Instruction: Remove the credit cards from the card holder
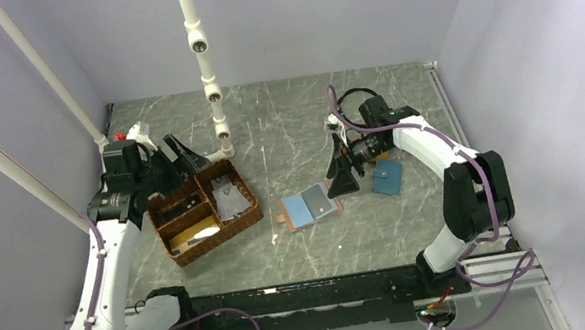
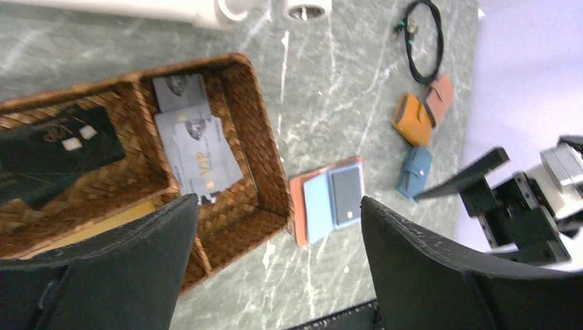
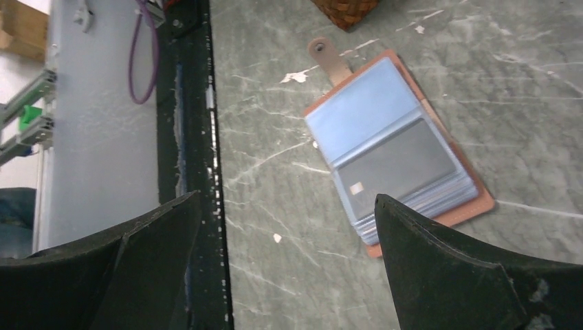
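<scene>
Evidently the left claw [image 2: 275,213] gapes empty above cards [image 2: 196,148] in the basket [image 2: 269,155] beneath, while the right claw [image 3: 287,199], equally wide and empty, hovers over the holder [image 3: 361,113] to pull another.

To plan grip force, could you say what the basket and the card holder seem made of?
Basket: brown woven wicker or rattan, matte; the plaited strands show. Card holder: salmon cover, probably leather or imitation, smooth; light-blue pockets look like glossy plastic.

Soft, even light covered the desk [image 1: 317,247], leaving only faint shadows. In both wrist views, the near jaws were fairly sharp.
</scene>
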`<state>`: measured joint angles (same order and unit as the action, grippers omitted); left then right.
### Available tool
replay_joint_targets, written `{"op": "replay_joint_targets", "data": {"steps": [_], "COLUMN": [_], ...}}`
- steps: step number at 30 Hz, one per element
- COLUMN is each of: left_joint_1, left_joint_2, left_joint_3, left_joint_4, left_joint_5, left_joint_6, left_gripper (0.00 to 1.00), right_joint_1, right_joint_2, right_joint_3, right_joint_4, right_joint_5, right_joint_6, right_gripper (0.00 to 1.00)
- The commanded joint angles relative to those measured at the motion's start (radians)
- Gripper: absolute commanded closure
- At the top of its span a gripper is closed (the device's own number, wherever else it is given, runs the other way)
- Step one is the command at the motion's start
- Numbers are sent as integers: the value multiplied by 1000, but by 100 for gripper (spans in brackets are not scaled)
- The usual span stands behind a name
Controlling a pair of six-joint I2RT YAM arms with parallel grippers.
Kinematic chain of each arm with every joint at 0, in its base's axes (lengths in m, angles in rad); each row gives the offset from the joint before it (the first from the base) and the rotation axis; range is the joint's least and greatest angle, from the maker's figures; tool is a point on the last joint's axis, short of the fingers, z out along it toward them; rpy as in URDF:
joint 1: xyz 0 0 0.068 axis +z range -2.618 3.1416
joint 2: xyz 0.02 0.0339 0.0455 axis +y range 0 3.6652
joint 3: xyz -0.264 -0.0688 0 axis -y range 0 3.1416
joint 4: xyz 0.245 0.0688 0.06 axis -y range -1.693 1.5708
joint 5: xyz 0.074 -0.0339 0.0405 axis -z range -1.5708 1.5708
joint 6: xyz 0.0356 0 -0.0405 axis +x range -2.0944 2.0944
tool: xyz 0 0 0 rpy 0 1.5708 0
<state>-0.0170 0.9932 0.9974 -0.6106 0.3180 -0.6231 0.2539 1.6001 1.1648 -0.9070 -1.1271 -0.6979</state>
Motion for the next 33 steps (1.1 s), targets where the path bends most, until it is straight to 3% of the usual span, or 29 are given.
{"op": "replay_joint_targets", "data": {"steps": [1,5,7,12,19,22,24,29,33], "left_joint_1": [5,-10,-53,-300,-617,-695,-727,-769,-770], "left_joint_2": [-26,-43,-57,-37,120,215,280,417,508], "left_joint_3": [-32,-62,-87,-145,-138,-114,-104,-84,-82], "left_joint_4": [58,93,116,179,260,278,300,317,373], "left_joint_5": [172,287,304,165,-21,-69,-75,-126,-153], "left_joint_6": [-32,-83,-118,-203,-276,-288,-296,-321,-328], "left_gripper": [10,14,15,19,24,34,46,60,64], "right_joint_1": [21,54,63,64,40,34,32,31,31], "right_joint_2": [-16,-22,-14,-33,20,34,45,90,116], "right_joint_3": [31,-45,-90,-189,-185,-187,-189,-187,-168], "right_joint_4": [107,252,279,376,421,435,442,448,437], "right_joint_5": [85,190,208,267,322,322,318,277,278], "right_joint_6": [73,337,422,552,615,624,632,638,640], "right_gripper": [1,7,22,43,48,48,49,55,61]}}
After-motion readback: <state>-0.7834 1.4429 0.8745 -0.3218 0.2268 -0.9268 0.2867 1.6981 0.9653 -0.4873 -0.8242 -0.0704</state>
